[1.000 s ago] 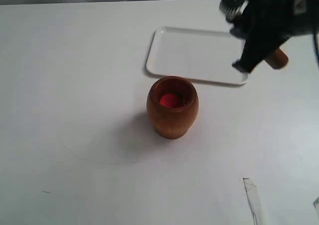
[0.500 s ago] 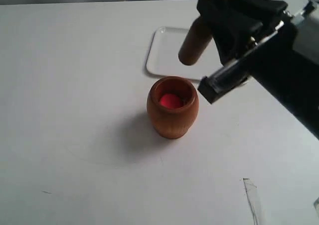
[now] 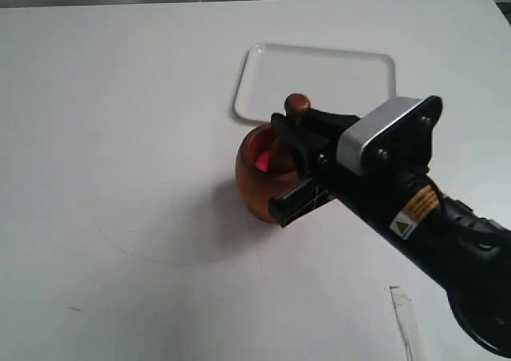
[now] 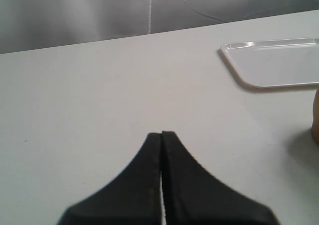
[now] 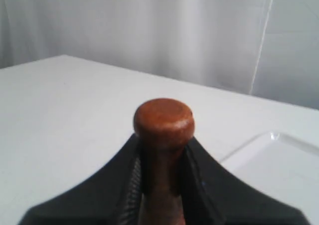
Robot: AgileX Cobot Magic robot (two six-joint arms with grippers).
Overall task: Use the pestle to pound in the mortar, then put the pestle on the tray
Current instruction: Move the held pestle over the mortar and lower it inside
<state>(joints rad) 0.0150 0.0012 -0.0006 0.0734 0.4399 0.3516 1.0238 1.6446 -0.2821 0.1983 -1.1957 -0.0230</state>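
While the right arm slants in from the lower right of the exterior view, its black right gripper [image 3: 289, 147] is clamped on the neck of the slim dark brown wooden pestle [image 3: 296, 105]. The pestle stands nearly upright, its lower end inside the barrel-shaped orange-brown wooden mortar [image 3: 254, 184], where red shows below the rim. The flat white rectangular plastic tray [image 3: 319, 77] lies just beyond the mortar on the white table [image 3: 120, 137].

The right wrist view shows the pestle's rounded knob above 2 ribbed fingers [image 5: 133, 177] pressing on its neck; the mortar is hidden there.

Only the left wrist view shows the left gripper [image 4: 161, 135], jaws pressed together above bare tabletop, well apart from the tray.
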